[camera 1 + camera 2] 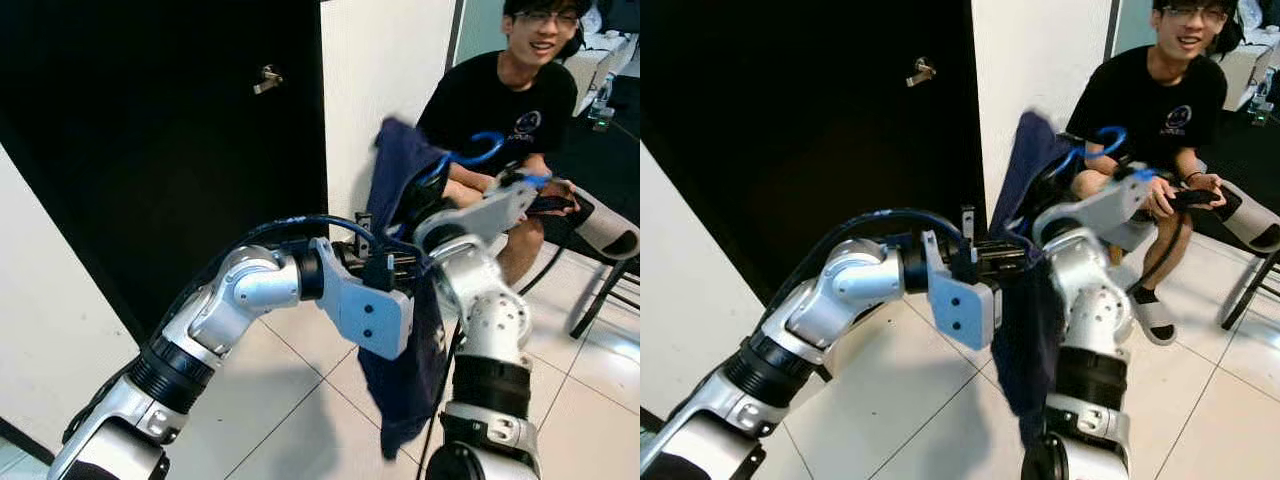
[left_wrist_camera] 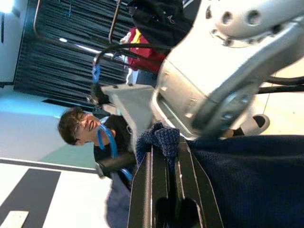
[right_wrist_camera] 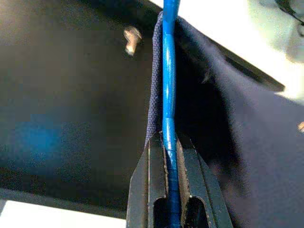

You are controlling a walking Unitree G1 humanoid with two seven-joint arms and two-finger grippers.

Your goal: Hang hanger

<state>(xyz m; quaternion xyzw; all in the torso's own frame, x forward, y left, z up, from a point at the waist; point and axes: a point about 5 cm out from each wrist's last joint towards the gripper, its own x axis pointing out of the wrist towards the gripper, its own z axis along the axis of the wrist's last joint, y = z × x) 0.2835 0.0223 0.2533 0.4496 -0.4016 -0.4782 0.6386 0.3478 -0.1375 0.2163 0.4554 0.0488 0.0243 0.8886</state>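
Scene: a tiled room, where a humanoid robot holds up a dark garment before a black door (image 1: 150,150) set beside a white wall panel (image 1: 385,60).
Hanger: a blue hanger (image 3: 168,109) runs straight out from between the right gripper's fingers, lying along the edge of the cloth; in the head views its blue hook (image 1: 478,152) curls above the right wrist, in front of the seated person.
Garment: a navy blue garment (image 1: 405,370) hangs from the hanger between the two arms, its top corner raised near the white panel and its lower end dangling above the floor tiles (image 1: 300,400).
Right gripper: the right gripper (image 3: 170,156), raised in front of the robot, is clenched on the blue hanger, the bar pinched between both black fingers (image 3: 152,180).
Left gripper: the left gripper (image 2: 164,156), reaching across from the robot's left, is clamped on a bunched fold of the navy cloth, which bulges out at the fingertips (image 2: 145,175).
Door: a small metal handle (image 1: 266,78) shows on the black door, well above the arms.
Bystander: a person (image 1: 1160,110) in a black T-shirt sits on a chair behind the robot's right arm, holding a dark controller (image 1: 1192,197) in both hands.
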